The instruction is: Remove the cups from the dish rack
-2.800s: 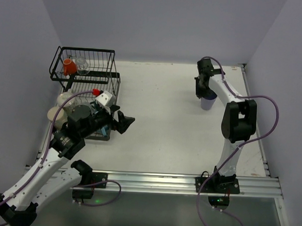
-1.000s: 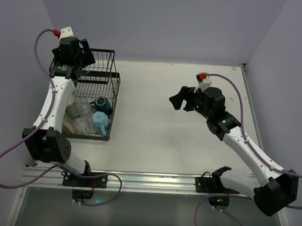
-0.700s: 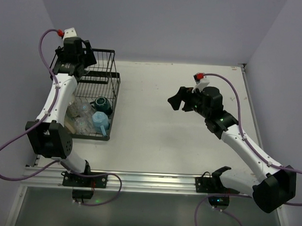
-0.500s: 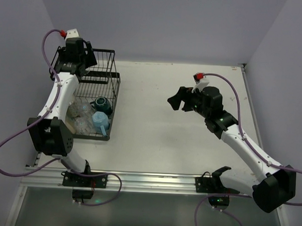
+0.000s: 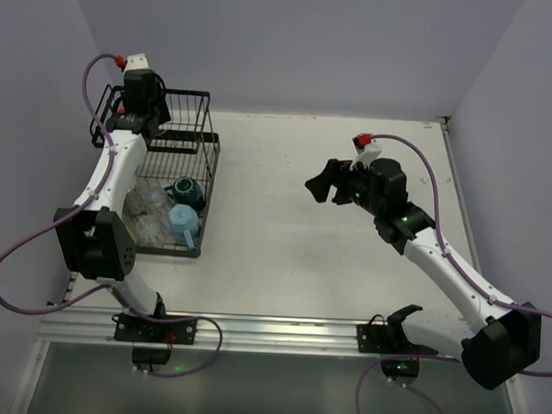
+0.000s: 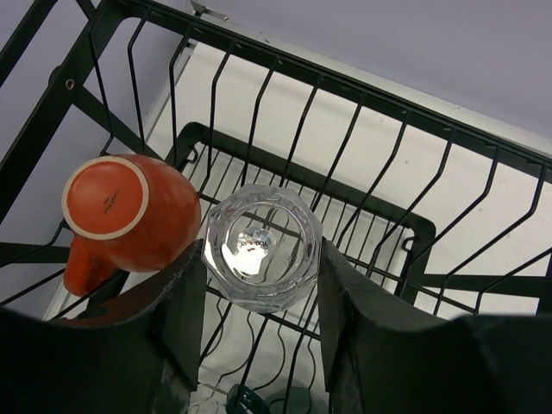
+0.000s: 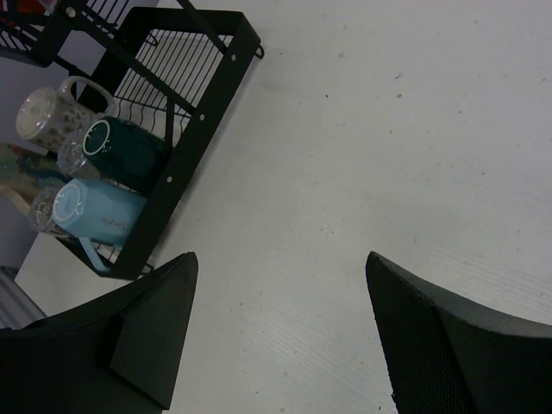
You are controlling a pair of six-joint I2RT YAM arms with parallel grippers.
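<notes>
One glass [image 6: 261,250] inside the rack [image 6: 345,84] is pinched by your left gripper [image 6: 261,280]; it may slip, or knock the orange cup [image 6: 121,211] beside. Right gripper [image 7: 280,332] stands wide, empty.

Robot lab cell, dressed with a bit of kitchenware.
Two white-and-black arms, the left arm [image 5: 110,177] and the right arm [image 5: 447,269], are standing bolted to an aluminium rail [image 5: 280,334] that is running along the near edge of a plain white bench [image 5: 293,226], and purple cables [image 5: 460,183] are looping off them. Flat lavender-grey walls [image 5: 292,43] are boxing the bench in on three sides. A black wire dish rack [image 5: 182,148] is sitting at the far left corner, holding cups [image 5: 182,219], the one domestic touch. Small green lights [image 5: 402,367] are glowing below the arm bases, probably status lamps, though they are too small to be sure.
</notes>
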